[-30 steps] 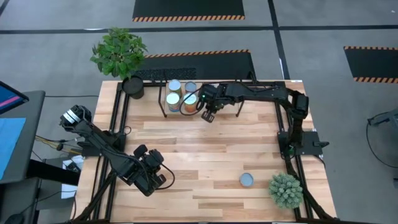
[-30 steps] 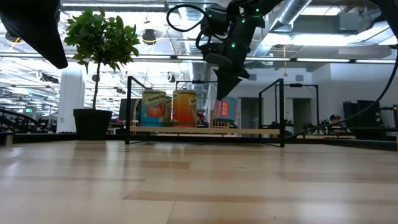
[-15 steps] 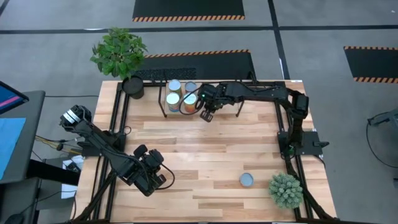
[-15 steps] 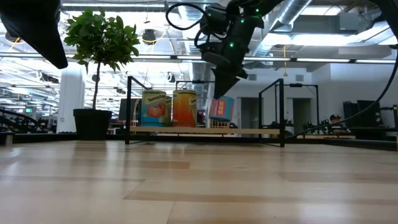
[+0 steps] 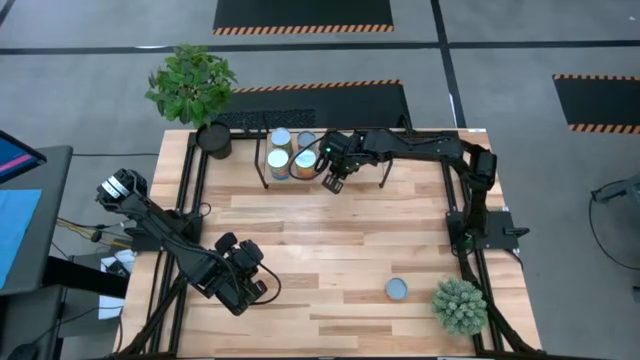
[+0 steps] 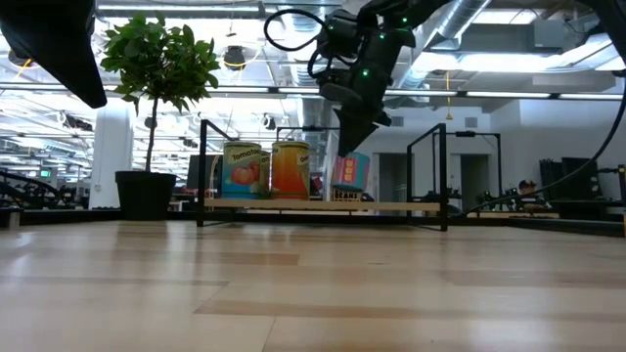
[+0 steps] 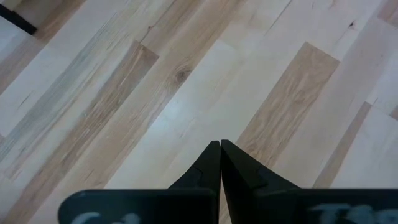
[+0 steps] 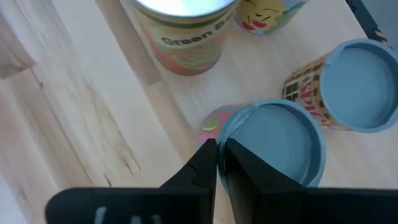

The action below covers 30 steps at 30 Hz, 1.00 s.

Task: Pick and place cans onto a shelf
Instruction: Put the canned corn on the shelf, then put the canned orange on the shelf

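My right gripper (image 5: 333, 176) is over the right part of the shelf (image 6: 411, 206), shut on a can with a pale blue top (image 8: 280, 149) and a pink label (image 6: 350, 170). Four other cans stand on the shelf board beside it: a green-labelled one (image 8: 183, 31), a yellow one (image 8: 267, 15), an orange one (image 8: 354, 84) and a tomato one. Two of them show in the low view (image 6: 245, 171) (image 6: 290, 170). One more can (image 5: 397, 289) stands on the table near the front right. My left gripper (image 7: 220, 146) is shut and empty over bare table at the front left (image 5: 245, 285). My right gripper pinches the can's top rim (image 8: 225, 132) between its two fingers, at the edge of the pale blue top. The fingers come from above, pointing down. The can hangs slightly tilted below the fingers (image 6: 348, 142), just above the shelf board.
A black plant pot (image 5: 214, 138) with a leafy plant stands left of the shelf. A small round green plant (image 5: 460, 305) sits at the front right corner. Black arm-mount frames run along both table sides. The table's middle is bare wood.
My right gripper has shifted a little toward the cans on the shelf, still holding the pink-labelled can. The can has swung out from behind the fingers and now hangs slightly tilted.
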Motion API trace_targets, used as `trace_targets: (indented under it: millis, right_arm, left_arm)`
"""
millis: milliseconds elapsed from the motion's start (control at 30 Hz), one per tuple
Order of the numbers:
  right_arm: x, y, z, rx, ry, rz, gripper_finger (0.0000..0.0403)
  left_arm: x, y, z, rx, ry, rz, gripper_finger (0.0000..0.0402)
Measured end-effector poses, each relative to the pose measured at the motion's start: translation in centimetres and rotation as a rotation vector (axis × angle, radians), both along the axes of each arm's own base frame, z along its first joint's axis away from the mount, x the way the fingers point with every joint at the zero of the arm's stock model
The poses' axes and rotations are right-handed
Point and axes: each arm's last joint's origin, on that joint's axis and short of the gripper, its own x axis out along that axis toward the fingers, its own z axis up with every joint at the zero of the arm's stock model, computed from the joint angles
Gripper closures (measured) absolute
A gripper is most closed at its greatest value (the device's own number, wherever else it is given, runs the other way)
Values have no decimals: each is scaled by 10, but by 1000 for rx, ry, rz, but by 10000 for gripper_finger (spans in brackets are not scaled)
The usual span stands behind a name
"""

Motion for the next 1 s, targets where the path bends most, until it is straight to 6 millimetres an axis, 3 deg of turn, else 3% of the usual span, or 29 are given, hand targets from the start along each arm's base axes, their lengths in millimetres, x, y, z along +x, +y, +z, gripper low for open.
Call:
trace_targets:
  millis: [267, 633, 1000]
  right_arm:
    - [-4, -11, 0, 51, -20, -22, 347]
    - [-3, -13, 1, 42, -36, -31, 277]
    - [-7, 14, 21, 109, 74, -18, 276]
  left_arm:
    - [0, 0, 0, -1, 0, 0, 402]
    - [0, 0, 0, -3, -4, 0, 401]
    - [0, 0, 0, -2, -3, -1, 401]
